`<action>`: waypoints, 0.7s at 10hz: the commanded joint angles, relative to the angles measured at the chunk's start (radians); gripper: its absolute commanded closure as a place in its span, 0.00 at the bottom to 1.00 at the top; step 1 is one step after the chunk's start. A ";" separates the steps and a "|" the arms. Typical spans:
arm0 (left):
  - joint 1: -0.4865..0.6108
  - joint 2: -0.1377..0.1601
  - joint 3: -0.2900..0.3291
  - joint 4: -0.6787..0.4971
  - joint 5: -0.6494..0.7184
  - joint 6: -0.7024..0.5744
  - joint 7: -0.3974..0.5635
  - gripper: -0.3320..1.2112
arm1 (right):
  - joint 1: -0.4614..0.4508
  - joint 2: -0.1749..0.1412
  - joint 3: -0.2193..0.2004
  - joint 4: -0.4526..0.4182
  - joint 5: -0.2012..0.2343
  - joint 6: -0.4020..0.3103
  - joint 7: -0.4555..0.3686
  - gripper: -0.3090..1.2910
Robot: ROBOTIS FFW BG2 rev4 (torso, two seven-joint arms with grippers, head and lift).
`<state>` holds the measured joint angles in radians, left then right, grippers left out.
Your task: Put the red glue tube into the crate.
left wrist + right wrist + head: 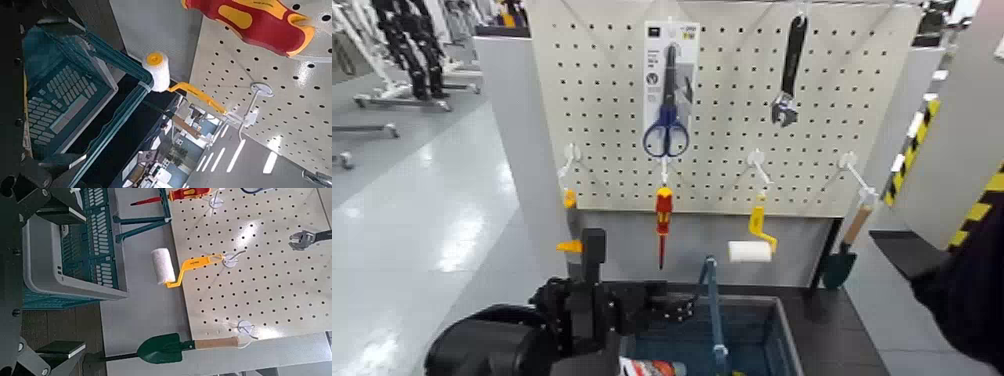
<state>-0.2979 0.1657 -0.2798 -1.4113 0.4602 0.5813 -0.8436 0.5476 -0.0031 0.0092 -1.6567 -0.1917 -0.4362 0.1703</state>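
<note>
From where I stand, the left gripper (pixel 640 272) is over the left side of the crate (pixel 787 335), near its back edge, and its fingers are spread well apart with nothing between them that I can make out. The red glue tube (pixel 650 368) shows low in the crate's left part, below that gripper, just a strip of white and red-orange with dark marks. The rest is cut off, so I can't tell how it lies or what it touches. The arm covers the crate's back left corner, and its front edge is out of sight. The blue handle (pixel 714 312) arches up, and a scrap of something yellow (pixel 737 373) peeks out by its lower end.

The right gripper (pixel 72 283) waits off to the crate's right, fingers wide apart, holding nothing.

On the pegboard (pixel 602 100), the scissors (pixel 667 110) hang on their card near the top edge, the wrench (pixel 790 70) toward the top right corner. Along the bottom edge hang the screwdriver (pixel 663 225), the paint roller (pixel 750 250) and, by the right corner, the trowel (pixel 840 265). There's a dark shape (pixel 972 280) at far right, and I can't say what it is.
</note>
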 commanded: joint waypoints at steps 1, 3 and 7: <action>0.003 0.000 0.001 -0.005 0.000 0.000 0.000 0.21 | 0.000 0.115 0.000 0.000 0.000 0.001 0.000 0.30; 0.016 0.000 0.007 -0.051 -0.025 -0.011 0.012 0.22 | 0.000 0.115 0.000 -0.002 0.000 0.001 0.000 0.30; 0.128 0.020 0.065 -0.339 -0.350 -0.034 0.109 0.23 | 0.003 0.118 -0.002 -0.003 0.000 0.001 0.000 0.30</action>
<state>-0.1915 0.1832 -0.2255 -1.7250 0.1331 0.5582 -0.7347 0.5500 -0.0031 0.0085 -1.6598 -0.1917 -0.4348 0.1703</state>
